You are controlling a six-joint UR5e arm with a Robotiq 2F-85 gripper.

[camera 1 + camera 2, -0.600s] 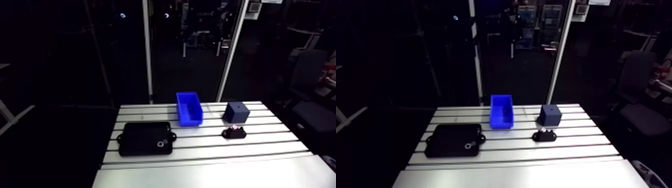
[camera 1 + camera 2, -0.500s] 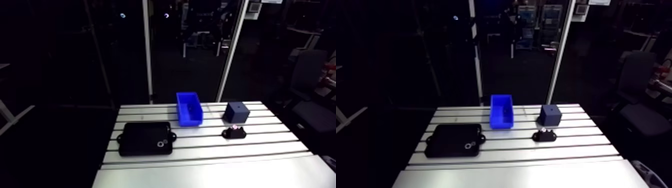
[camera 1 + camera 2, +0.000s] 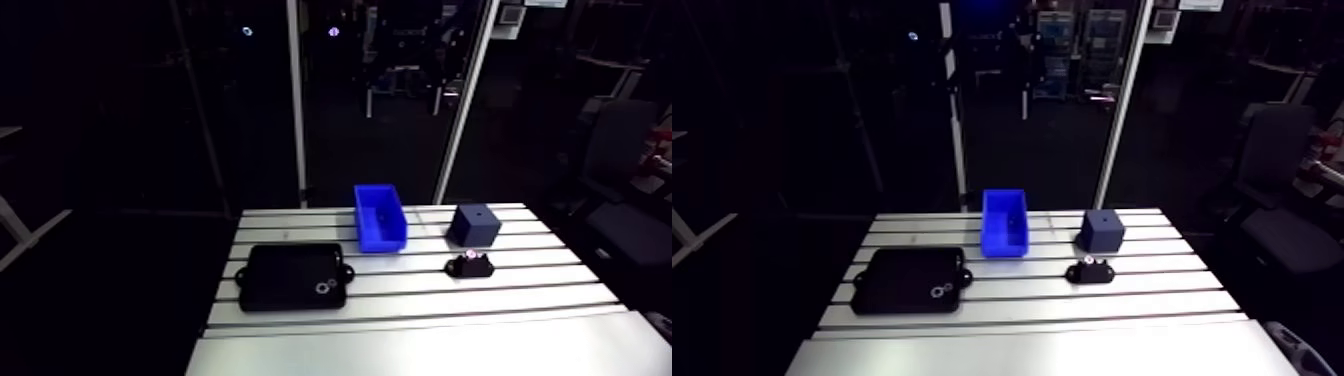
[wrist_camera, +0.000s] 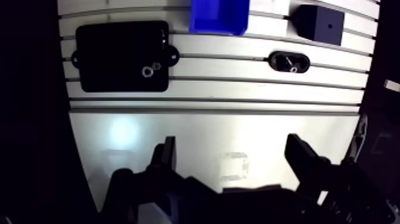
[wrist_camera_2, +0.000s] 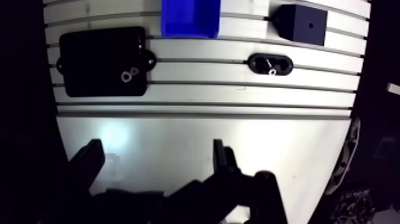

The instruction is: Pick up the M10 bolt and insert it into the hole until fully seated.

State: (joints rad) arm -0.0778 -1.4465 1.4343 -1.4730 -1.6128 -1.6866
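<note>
A dark blue cube (image 3: pixel 474 224) with a small hole in its top stands at the table's far right. In front of it lies a small black oval holder (image 3: pixel 470 265) with a shiny bit at its middle; I cannot tell whether that is the bolt. A blue bin (image 3: pixel 380 217) stands at the far middle with a dark speck inside. In the wrist view my gripper (image 4: pixel 235 158) hangs open over the bare near part of the table, well short of all these things, with nothing between its fingers (image 4: pixel 166 156). The arm view does not show the gripper.
A flat black tray (image 3: pixel 290 277) lies at the left with two small metal rings (image 3: pixel 322 287) near its right corner. The slotted aluminium table (image 3: pixel 400 340) has a plain smooth strip along its near edge. Dark floor drops away on both sides.
The arm view has shifted by a hair. None of the things on the table has moved.
</note>
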